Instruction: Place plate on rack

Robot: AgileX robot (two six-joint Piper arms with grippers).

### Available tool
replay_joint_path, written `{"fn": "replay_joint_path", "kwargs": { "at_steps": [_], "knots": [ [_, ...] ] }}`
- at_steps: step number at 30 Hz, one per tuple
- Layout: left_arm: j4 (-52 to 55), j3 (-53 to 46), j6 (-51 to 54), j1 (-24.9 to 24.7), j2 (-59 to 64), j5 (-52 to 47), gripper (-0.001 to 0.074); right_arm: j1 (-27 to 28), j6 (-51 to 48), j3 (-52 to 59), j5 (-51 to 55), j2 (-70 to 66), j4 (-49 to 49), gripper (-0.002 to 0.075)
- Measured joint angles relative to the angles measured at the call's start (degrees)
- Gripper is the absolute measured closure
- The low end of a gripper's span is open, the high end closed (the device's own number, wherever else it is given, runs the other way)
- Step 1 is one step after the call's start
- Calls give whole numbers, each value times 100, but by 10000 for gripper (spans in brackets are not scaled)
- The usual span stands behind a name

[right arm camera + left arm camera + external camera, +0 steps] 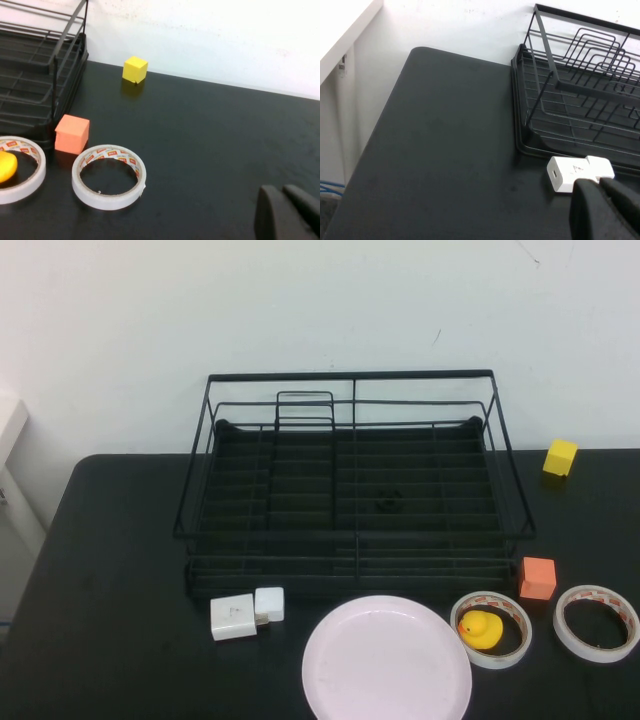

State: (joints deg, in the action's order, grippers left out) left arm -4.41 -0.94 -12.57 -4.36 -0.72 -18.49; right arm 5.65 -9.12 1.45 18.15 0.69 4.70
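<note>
Left gripper (605,207): only its dark fingertips show in the left wrist view, pressed together with no gap, holding nothing; it hangs over the table's left front part, near the white adapter.
Right gripper (290,212): its dark fingertips show in the right wrist view, likewise closed on nothing, over bare table to the right of the tape rolls.
Plate (387,660): round, pale pink, lying flat on the table at the near edge, just in front of the rack's front rail and apart from it; neither gripper touches it.
Rack (352,490): large black wire dish rack with raised rails and a dark tray base, standing at the table's far middle against the wall; a small wire loop holder sits at its back left; nothing rests in it.
White adapter (246,613): two joined white blocks, left of the plate, close to the rack's front left corner.
Near tape roll (491,629): clear ring just right of the plate, lying flat.
Rubber duck (481,628): yellow, sitting inside that ring.
Orange cube (537,578): beside the rack's front right corner, between the two rolls and slightly behind them.
Second tape roll (596,622): lying flat further right, empty inside.
Yellow cube (560,457): far right, near the wall, well apart from the rest.
Table (110,640): black, matte top.
</note>
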Motion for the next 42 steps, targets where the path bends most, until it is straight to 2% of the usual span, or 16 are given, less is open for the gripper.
{"fn": "replay_joint_path", "kwargs": {
  "at_steps": [42],
  "knots": [
    [146, 0, 19, 0, 0, 0, 738, 0, -152, -8, 34, 0, -120, 728]
  ]
}}
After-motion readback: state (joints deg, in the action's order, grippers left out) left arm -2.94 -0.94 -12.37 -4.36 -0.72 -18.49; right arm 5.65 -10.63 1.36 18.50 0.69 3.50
